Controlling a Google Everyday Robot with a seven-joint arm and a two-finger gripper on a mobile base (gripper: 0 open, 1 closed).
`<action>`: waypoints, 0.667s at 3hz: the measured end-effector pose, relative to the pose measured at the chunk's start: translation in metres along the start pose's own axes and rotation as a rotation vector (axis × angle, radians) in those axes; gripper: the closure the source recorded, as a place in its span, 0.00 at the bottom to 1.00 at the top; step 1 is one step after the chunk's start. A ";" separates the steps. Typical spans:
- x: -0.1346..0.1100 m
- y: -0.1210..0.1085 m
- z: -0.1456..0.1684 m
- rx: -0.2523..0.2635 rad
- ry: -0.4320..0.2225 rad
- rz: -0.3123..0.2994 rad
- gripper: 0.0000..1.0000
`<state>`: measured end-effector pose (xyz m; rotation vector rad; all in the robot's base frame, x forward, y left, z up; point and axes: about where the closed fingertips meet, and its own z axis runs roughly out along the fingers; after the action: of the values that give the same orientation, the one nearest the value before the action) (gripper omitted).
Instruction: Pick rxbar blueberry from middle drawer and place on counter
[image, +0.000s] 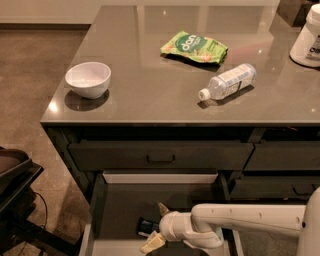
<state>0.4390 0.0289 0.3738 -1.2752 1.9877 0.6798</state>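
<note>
The middle drawer (120, 210) is pulled open below the counter (150, 95). The rxbar blueberry (146, 226), dark with a pale patch, lies on the drawer floor near the front. My white arm reaches in from the right, and my gripper (156, 226) sits low in the drawer right at the bar's right end. One pale fingertip (163, 208) shows behind the bar and the other (152, 243) in front of it. The fingers stand apart on either side of the bar's end.
On the counter lie a white bowl (88, 79) at the left, a green snack bag (193, 48) and a clear bottle (227, 81) on its side. A white container (307, 37) stands at the far right. A closed drawer with a bar handle (161, 159) is above the open one.
</note>
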 end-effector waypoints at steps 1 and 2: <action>0.006 0.006 0.005 0.034 0.011 -0.017 0.00; 0.007 0.011 0.015 0.153 -0.043 -0.034 0.00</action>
<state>0.4303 0.0401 0.3600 -1.1903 1.9389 0.5240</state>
